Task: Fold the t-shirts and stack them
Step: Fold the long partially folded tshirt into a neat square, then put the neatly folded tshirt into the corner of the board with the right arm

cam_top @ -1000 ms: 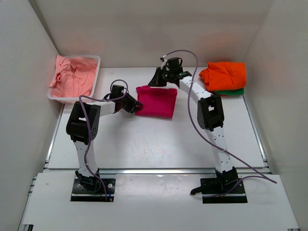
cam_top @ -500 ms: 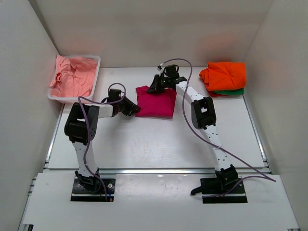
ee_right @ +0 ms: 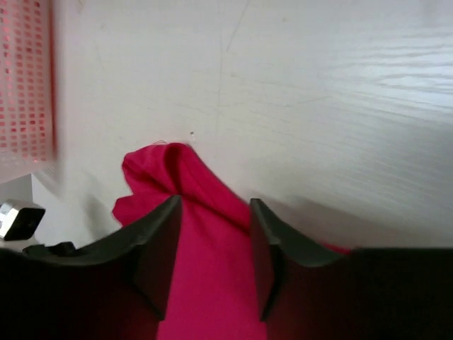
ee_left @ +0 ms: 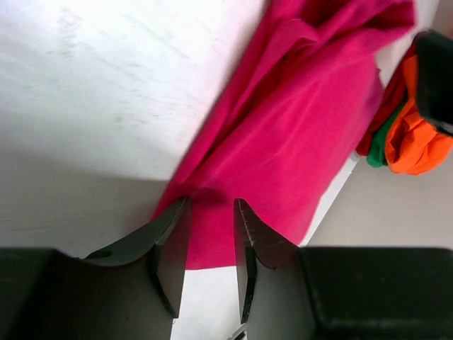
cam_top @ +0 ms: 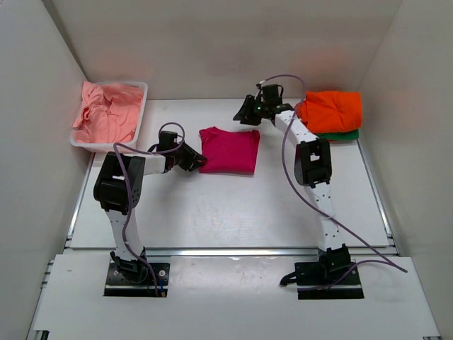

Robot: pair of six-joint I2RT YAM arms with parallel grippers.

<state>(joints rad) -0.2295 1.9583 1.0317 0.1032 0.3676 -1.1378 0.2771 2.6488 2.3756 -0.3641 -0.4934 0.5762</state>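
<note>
- Top view: the magenta shirt (cam_top: pixel 230 150) is lying folded flat on the table (cam_top: pixel 212 212), about mid-frame. The orange shirt (cam_top: pixel 329 110) is sitting on the green shirt (cam_top: pixel 350 133) at the upper right. The pink shirts (cam_top: pixel 106 113) are bunching up in the white tub (cam_top: pixel 144 99) at the upper left. The left gripper (cam_top: pixel 200 161) is sitting right at the magenta shirt's left edge. The right gripper (cam_top: pixel 248 113) is hanging just off its upper right corner.
- Left wrist view: the left gripper (ee_left: pixel 211 203) is pointing at the shirt's edge with its jaws a little apart. Cloth is showing in the gap, but it doesn't look like they're pinching it.
- Right wrist view: the right gripper (ee_right: pixel 215 202) is hovering over the magenta cloth (ee_right: pixel 212 297) with its jaws apart and nothing in them.
- Handling, my guess: this thing is light, soft and floppy, so it's going to sag and come unfolded if lifted from one spot. I'd be pinching through all the layers at two corners of the same edge, one gripper each, then carrying it flat-ish over to the orange pile.
</note>
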